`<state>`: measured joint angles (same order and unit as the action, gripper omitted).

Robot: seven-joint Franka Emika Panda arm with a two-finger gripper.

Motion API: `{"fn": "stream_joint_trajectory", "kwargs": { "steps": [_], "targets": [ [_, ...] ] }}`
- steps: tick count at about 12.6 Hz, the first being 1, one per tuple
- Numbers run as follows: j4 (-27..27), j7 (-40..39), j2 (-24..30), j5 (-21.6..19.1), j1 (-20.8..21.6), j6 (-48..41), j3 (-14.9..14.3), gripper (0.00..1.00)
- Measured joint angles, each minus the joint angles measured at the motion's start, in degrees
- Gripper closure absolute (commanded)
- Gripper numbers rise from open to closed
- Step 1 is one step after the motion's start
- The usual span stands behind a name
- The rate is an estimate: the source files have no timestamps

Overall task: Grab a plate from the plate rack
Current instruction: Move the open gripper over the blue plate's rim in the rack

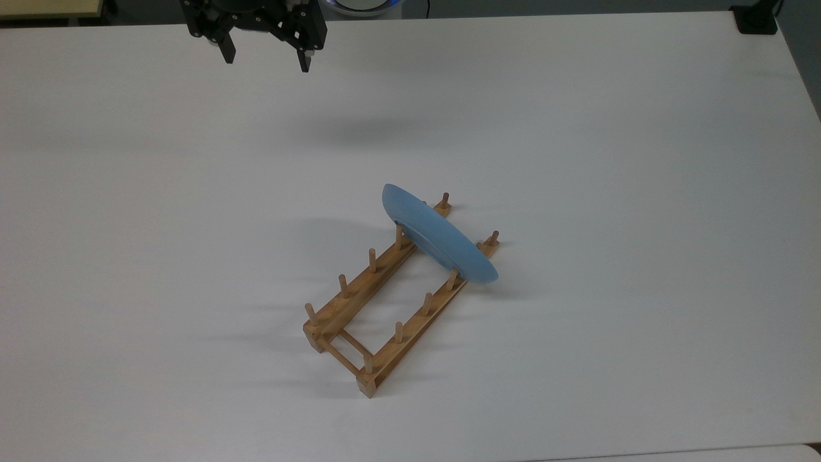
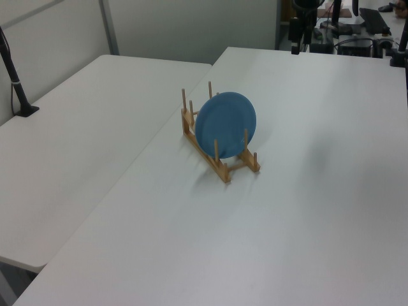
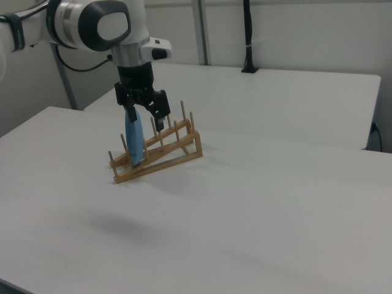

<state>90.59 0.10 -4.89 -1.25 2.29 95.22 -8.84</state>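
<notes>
Plate stands on edge in the plate rack, near centre of the top view, slotted between pegs at the rack's upper-right end. Rack lies diagonal on the white table, from lower left to upper right. Gripper hangs at upper left of the top view, well apart from plate & rack; jaws are apart, nothing between them.

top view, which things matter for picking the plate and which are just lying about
Job: round light-blue plate, standing on edge in the light-brown wooden pegged plate rack; black two-finger gripper, open, away from the plate.
Lying about: black post base at the white table's corner.
</notes>
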Motion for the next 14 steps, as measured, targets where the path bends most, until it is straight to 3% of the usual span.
{"fn": "stream_joint_trajectory", "kwargs": {
  "steps": [5,9,11,14],
  "targets": [
    [0.0,-0.79,-0.09,0.0,0.04,0.43,0.0,0.0],
    [-0.02,-3.4,-0.14,0.35,0.33,10.55,1.48,0.0],
    [0.02,-3.49,-0.27,4.78,2.35,16.39,3.61,0.05],
    [0.21,-1.83,-3.01,17.22,9.88,24.41,4.57,0.17]
  ]
}}
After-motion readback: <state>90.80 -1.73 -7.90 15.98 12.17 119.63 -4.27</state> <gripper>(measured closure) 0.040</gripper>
